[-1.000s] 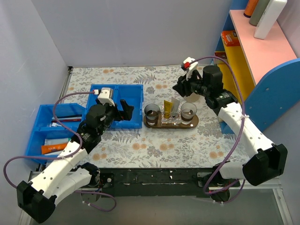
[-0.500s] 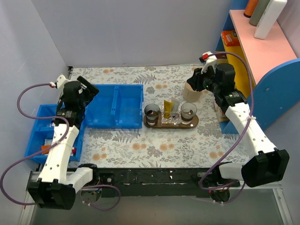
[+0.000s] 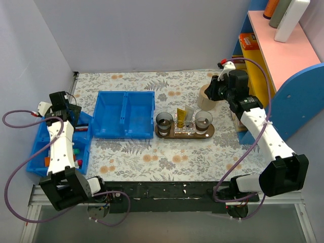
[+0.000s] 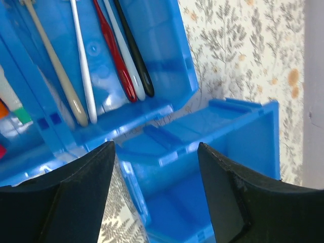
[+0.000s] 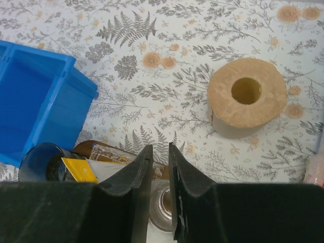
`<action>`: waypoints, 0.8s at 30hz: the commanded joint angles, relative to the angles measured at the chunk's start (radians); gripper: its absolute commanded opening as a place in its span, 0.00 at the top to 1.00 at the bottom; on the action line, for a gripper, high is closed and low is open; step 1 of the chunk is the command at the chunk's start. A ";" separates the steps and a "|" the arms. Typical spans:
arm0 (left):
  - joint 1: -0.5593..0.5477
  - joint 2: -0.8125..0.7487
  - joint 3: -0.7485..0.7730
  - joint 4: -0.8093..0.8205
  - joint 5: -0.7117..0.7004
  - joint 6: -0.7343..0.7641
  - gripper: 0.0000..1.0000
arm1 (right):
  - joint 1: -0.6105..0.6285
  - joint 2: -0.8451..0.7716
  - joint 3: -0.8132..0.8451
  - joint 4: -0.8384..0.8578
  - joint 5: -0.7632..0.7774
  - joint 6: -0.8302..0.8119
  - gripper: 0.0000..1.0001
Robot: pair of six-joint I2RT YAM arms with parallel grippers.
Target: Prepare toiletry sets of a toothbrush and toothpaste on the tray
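The dark brown tray (image 3: 171, 134) lies mid-table. It holds two dark cups (image 3: 163, 121), a clear holder and a yellow toothpaste (image 3: 180, 116) standing between the cups. Several toothbrushes (image 4: 119, 55) lie in the far-left blue bin (image 3: 55, 147). My left gripper (image 3: 71, 110) hovers over that bin's back end, open and empty; in its wrist view the left gripper (image 4: 156, 147) frames the bin walls. My right gripper (image 3: 211, 91) hangs behind the tray's right end. In the right wrist view the right gripper (image 5: 160, 148) has its jaws a narrow gap apart, with nothing between, above the tray (image 5: 96, 148) and toothpaste (image 5: 78, 170).
A two-compartment blue bin (image 3: 124, 114) stands left of the tray. A brown paper roll (image 3: 205, 98) sits under the right gripper. An orange tube (image 3: 48, 161) lies in the left bin. A blue and pink shelf (image 3: 283, 50) walls off the right side.
My left arm has swung from the middle bin out to the far-left bin, jaws narrowing. My right gripper has drawn back right from the tray toward the roll, jaws closing in.
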 commanded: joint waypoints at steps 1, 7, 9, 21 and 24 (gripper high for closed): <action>0.098 0.125 0.086 -0.011 0.081 0.057 0.37 | -0.002 -0.021 0.089 -0.145 0.063 -0.029 0.76; 0.173 0.221 0.087 0.101 0.239 0.132 0.54 | -0.004 -0.053 0.105 -0.240 0.095 -0.039 0.77; 0.185 0.261 0.069 0.125 0.257 0.155 0.57 | -0.002 -0.062 0.100 -0.248 0.098 -0.034 0.77; 0.201 0.505 0.158 0.175 0.209 0.108 0.73 | -0.002 -0.081 0.122 -0.291 0.083 0.018 0.78; 0.202 0.521 0.150 0.169 0.190 0.108 0.71 | -0.002 -0.067 0.145 -0.306 0.086 0.013 0.78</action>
